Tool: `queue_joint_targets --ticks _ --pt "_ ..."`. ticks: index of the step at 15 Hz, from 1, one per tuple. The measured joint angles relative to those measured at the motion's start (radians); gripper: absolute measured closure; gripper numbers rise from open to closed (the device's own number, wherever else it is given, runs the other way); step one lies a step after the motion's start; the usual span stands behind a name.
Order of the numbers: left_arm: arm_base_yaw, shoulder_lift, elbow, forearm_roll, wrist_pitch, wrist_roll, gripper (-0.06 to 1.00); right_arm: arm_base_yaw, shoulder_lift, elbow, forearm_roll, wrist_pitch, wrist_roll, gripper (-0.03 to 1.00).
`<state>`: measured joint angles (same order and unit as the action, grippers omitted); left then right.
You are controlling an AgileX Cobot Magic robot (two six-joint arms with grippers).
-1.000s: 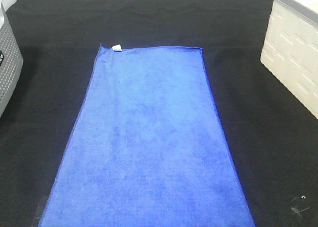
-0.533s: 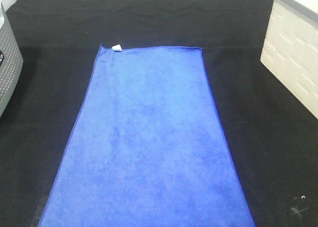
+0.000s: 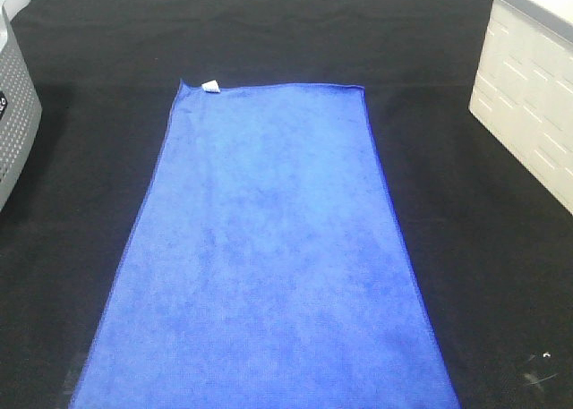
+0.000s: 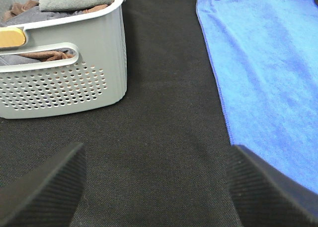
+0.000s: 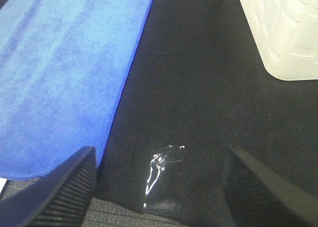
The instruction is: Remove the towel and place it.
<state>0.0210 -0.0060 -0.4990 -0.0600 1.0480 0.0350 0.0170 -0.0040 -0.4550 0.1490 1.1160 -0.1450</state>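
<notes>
Nearest me, my left gripper [image 4: 156, 187] and right gripper [image 5: 159, 187] both stand wide open over the black table cloth [image 3: 483, 248], holding nothing, one on each side of the towel [image 3: 269, 257]. I judge the towel light, soft and floppy, so I would pinch it by the hemmed near corners at the bottom of the high view. It lies flat in the middle of that view, royal blue, with a small white tag [image 3: 211, 87] at its far upper-left corner, between the gray basket [image 4: 64, 63] and the white bin [image 3: 528, 96].
</notes>
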Motion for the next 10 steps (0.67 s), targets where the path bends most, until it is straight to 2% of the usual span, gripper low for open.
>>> queue_joint_targets --ticks 7,10 --pt "0.000 0.000 0.000 -0.001 0.000 0.000 0.22 0.000 0.000 0.000 -0.001 0.000 0.000 0.28" --pt "0.000 0.000 0.000 0.000 0.000 0.000 0.22 0.000 0.000 0.000 -0.043 0.000 0.054 0.28"
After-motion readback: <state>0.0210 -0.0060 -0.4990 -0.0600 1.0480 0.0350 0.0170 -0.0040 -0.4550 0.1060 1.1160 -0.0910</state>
